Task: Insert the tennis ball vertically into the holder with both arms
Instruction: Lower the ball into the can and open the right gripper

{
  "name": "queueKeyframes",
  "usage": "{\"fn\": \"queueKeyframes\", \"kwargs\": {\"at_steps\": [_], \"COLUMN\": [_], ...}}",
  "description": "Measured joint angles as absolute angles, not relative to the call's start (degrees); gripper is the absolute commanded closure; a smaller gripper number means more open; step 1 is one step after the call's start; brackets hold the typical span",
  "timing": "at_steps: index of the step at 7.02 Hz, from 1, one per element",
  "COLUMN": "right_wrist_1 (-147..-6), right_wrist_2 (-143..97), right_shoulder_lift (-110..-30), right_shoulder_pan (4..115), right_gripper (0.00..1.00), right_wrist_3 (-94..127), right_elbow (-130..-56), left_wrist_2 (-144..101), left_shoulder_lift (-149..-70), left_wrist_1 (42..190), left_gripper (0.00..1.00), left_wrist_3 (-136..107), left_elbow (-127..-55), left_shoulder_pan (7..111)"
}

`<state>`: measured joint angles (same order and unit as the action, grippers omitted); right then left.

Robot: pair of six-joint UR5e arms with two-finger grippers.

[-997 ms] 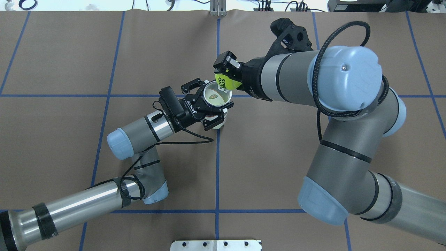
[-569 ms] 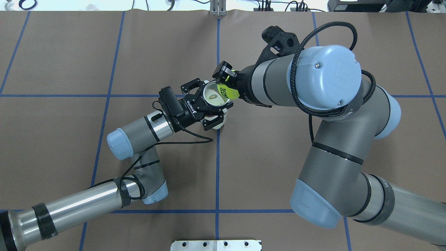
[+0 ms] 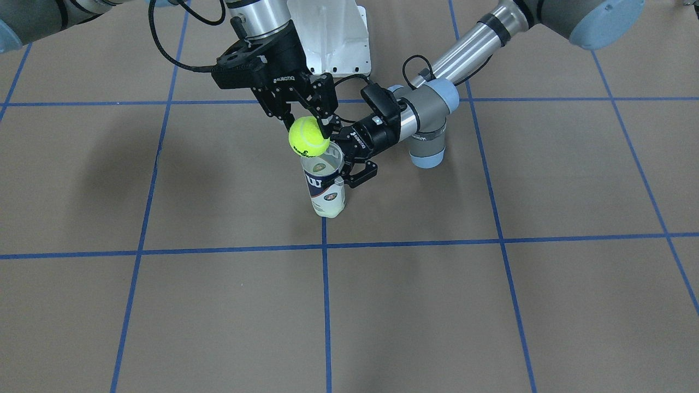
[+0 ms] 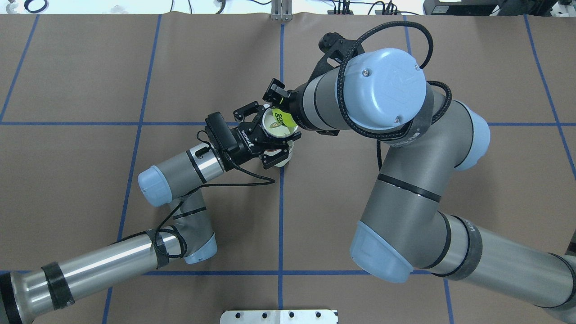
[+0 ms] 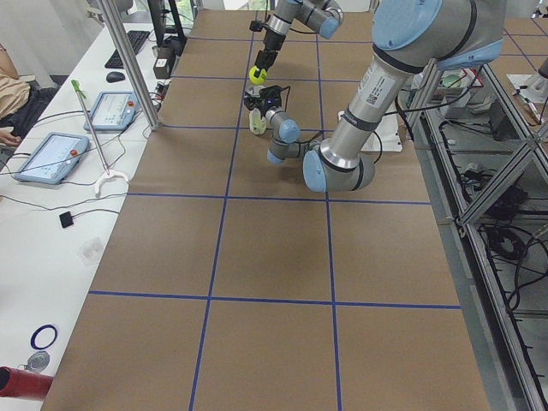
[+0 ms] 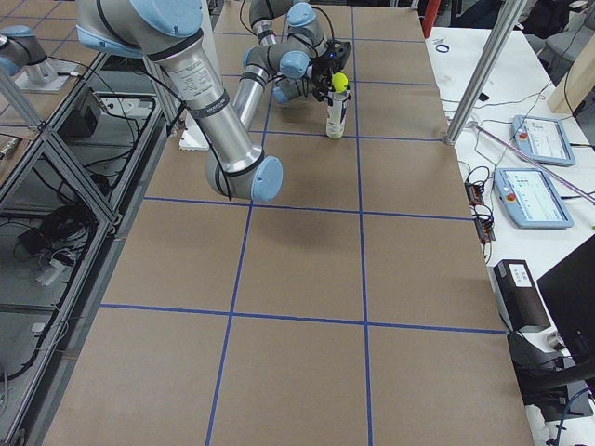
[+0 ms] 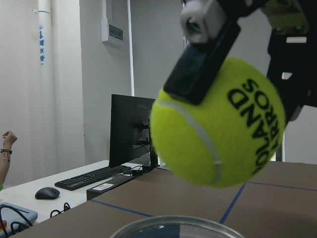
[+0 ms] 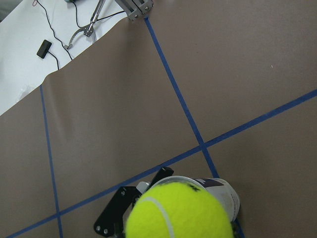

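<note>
Brown paper with blue tape lines covers the tabletop [image 4: 90, 67]. Near its middle the left gripper [image 4: 270, 132] comes in level, and its black fingers [image 4: 275, 158] clasp the upper part of the clear plastic tennis-ball can [image 3: 326, 191] with white and navy label, which stands upright. Just above the metal-rimmed mouth, not touching it, hangs the fuzzy yellow-green tennis ball [image 3: 309, 136]. The right gripper [image 3: 309, 130] points down and pinches this ball, one finger pad [image 7: 198, 64] pressing on each side of it.
</note>
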<state>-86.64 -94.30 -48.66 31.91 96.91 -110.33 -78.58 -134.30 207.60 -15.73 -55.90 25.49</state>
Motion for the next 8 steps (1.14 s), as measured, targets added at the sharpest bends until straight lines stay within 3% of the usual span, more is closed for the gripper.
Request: {"fn": "queueKeyframes", "kwargs": {"at_steps": [1,2,3,8], "right_wrist_1": [-86.7,-87.0,-88.2,-92.7], "right_wrist_2": [-94.3,-94.3,-94.3,-94.4], "right_shoulder_lift": [-48.5,-48.3,-47.5,-44.7], "right_shoulder_pan": [31.9,31.9,31.8,31.9], "right_gripper": [0.26,0.07,0.02,0.02], "right_wrist_3": [96.4,96.2,96.1,95.6], "right_elbow": [-110.0,-109.8,-109.7,-109.7], "left_wrist_2": [-78.6,-78.6,-78.6,-78.6], "left_shoulder_lift": [-134.3,-134.3,-134.3,-134.4], "left_wrist_1": [207.6,207.6,207.6,207.5], "left_gripper": [0.14,0.14,0.14,0.14], "left_wrist_3": [-15.7,-15.7,-15.7,-15.7], "left_elbow": [-55.9,-55.9,-55.9,-55.9], "left_shoulder_pan": [25.5,25.5,25.5,25.4]}}
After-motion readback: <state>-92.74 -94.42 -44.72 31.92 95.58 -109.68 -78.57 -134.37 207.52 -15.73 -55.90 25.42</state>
